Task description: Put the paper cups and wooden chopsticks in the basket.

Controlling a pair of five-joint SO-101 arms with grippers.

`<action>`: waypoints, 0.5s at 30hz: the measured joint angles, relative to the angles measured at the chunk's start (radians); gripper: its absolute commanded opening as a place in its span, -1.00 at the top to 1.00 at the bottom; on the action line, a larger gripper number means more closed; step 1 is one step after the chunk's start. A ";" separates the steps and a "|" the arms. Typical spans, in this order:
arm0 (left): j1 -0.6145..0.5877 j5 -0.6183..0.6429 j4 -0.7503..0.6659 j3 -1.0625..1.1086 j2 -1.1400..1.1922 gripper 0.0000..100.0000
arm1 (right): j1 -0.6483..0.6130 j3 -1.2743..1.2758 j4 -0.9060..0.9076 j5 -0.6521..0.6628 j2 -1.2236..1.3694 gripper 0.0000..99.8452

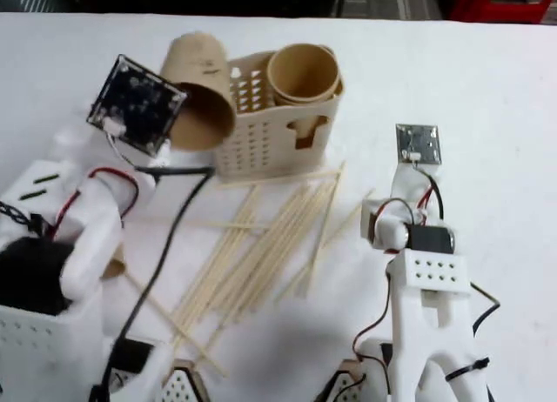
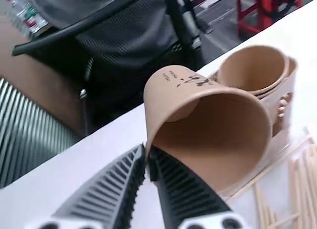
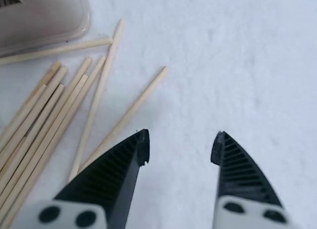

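Beside the basket (image 1: 261,145), the left gripper (image 2: 147,152) pinches a paper cup (image 2: 208,125) (right gripper (image 3: 179,144) spread near chopsticks (image 3: 44,120)).

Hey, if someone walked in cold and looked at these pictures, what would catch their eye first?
First, the brown paper cup, gripped by its rim in the left gripper and tipped on its side beside the basket. Then the wooden chopsticks fanned loose over the table in front of the basket, the right gripper open above their edge. A stack of cups already sits in the basket.
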 measured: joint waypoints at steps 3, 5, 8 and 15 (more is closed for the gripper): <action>0.064 0.020 -0.005 -0.008 0.000 0.96 | 0.000 0.000 0.000 0.000 0.000 0.58; 0.094 0.035 -0.009 -0.032 0.031 0.96 | 0.000 0.000 0.000 0.000 0.000 0.58; 0.120 0.063 -0.011 -0.106 0.124 0.96 | 0.000 0.000 0.000 0.000 0.000 0.58; 0.190 0.117 0.038 -0.396 0.428 0.96 | 0.000 0.000 0.000 0.000 0.000 0.58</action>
